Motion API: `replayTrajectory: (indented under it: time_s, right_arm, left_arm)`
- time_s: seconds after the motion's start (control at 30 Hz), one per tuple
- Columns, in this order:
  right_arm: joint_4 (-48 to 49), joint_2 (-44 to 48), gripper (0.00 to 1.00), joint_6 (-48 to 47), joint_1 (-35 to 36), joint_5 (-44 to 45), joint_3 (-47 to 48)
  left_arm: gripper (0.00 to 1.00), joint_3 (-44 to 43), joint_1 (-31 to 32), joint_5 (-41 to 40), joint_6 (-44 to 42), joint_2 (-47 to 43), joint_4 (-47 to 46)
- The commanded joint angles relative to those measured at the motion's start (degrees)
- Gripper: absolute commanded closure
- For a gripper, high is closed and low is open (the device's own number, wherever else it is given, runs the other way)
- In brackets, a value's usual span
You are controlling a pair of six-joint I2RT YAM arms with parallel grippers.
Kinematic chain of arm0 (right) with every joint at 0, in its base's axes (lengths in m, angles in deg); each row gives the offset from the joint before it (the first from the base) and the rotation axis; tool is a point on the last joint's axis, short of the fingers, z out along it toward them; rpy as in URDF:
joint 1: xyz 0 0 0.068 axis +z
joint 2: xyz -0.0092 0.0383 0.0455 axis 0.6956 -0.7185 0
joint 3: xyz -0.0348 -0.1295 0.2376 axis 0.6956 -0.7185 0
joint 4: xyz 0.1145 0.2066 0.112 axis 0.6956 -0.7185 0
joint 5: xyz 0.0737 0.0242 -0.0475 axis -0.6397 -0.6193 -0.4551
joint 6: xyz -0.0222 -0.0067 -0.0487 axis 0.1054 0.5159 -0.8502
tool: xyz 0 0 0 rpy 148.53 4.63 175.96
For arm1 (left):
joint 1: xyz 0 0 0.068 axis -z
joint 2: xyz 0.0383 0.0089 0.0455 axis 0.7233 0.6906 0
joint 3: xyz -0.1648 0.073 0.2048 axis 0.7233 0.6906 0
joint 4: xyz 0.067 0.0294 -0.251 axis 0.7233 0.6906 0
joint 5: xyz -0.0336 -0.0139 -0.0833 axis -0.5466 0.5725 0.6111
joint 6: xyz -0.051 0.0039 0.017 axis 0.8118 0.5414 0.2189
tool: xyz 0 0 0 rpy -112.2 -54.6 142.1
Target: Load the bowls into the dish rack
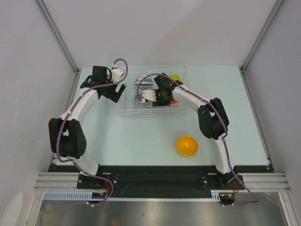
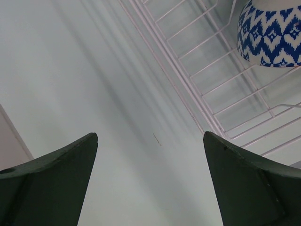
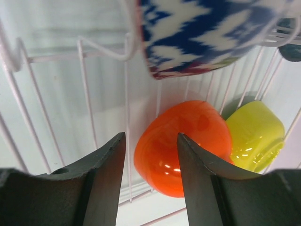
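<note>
Across the table's (image 1: 141, 136) far side we see the clear dish rack (image 1: 155, 114), holding a blue-patterned bowl (image 3: 211, 33), a red-orange bowl (image 3: 178, 146) and a yellow-green bowl (image 3: 256, 136). The right gripper (image 3: 151, 136) hangs over them, fingers half apart, empty. The left gripper (image 2: 150, 141) gapes wide beside the rack. One orange bowl (image 1: 187, 146) sits outside on the tabletop. It looks light, glossy, slippery and likely chippable, so pinch its rim.

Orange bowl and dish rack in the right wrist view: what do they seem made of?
Orange bowl: glossy plastic or glazed ceramic, judging by sharp highlights on its smooth surface. Dish rack: thin pale rods, coated wire or plastic; the look leaves it open.
</note>
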Motion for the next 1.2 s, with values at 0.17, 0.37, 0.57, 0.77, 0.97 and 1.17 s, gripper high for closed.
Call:
replayTrajectory:
  time_s: [0.17, 0.37, 0.57, 0.77, 0.97, 1.17]
  right_arm:
    - [-0.39, -3.88, 0.47, 5.30, -2.07, -1.13, 7.64]
    - [-0.57, -4.06, 0.47, 7.94, -4.87, -2.00, 7.73]
    - [-0.30, -3.53, 0.47, 8.82, -6.37, -1.04, 6.85]
    - [-0.74, -0.73, 0.47, 9.96, -7.17, -2.96, 5.97]
    - [-5.57, 8.48, 0.47, 14.17, -6.55, -9.82, 8.25]
    - [-12.95, 19.03, 0.46, 19.01, -7.60, -12.11, 4.94]
  left_arm:
    - [0.00, -0.89, -0.68, -0.40, -0.63, -3.24, -0.76]
    - [0.00, -0.19, -0.94, -0.31, -0.81, -3.33, -1.11]
    - [0.00, -0.01, -0.94, -0.22, -0.72, -3.24, -1.29]
    - [0.00, 0.60, -0.94, -0.57, -0.81, -3.16, -1.64]
    - [0.00, 2.01, -1.03, -1.01, -0.72, -3.86, -2.69]
    - [0.00, 3.15, -1.03, -1.10, 0.16, -3.77, -4.10]
